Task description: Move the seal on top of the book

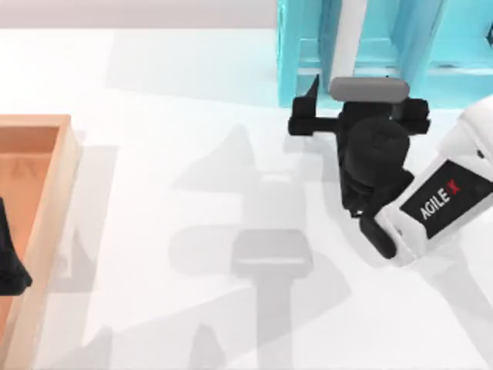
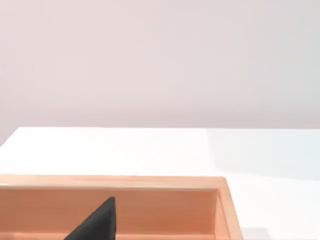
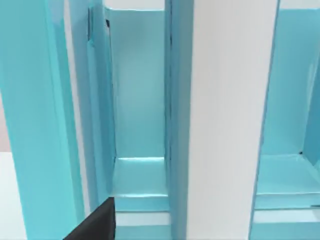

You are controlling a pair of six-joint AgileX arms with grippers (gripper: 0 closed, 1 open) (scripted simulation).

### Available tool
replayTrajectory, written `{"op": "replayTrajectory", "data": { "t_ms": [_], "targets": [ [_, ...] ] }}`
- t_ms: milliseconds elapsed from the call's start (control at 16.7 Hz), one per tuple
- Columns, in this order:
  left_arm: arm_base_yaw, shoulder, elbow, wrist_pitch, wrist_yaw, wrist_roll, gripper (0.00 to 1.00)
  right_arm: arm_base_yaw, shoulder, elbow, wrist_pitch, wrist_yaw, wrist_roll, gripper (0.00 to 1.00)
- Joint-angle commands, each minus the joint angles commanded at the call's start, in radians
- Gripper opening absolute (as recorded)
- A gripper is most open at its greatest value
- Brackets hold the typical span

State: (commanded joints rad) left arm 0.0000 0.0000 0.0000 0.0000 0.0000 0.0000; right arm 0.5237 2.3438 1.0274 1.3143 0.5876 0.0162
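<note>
With our right gripper (image 1: 308, 108) hard against the cyan shelf unit (image 1: 308, 46), collision threatens; we cannot tell its fingers' state.

A: Count on the tabletop (image 1: 177, 100)?
B: One cyan shelf unit (image 1: 308, 46), at the far right. One wooden tray (image 1: 54, 185), at the left edge.
A: Arms?
B: Two. One right claw (image 1: 312, 108) by the shelf unit, one left claw (image 1: 11, 266) over the tray.
</note>
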Motion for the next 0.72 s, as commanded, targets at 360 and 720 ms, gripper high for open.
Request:
{"op": "replayTrajectory", "data": {
  "t_ms": [360, 720],
  "targets": [
    [0.000, 0.000, 0.000, 0.000, 0.000, 0.000, 1.00, -0.012, 0.016, 0.034, -0.020, -0.011, 0.000, 1.00],
    [0.000, 0.000, 0.000, 0.000, 0.000, 0.000, 1.00, -0.072, 0.130, 0.297, -0.165, -0.071, -0.002, 1.00]
  ]
}}
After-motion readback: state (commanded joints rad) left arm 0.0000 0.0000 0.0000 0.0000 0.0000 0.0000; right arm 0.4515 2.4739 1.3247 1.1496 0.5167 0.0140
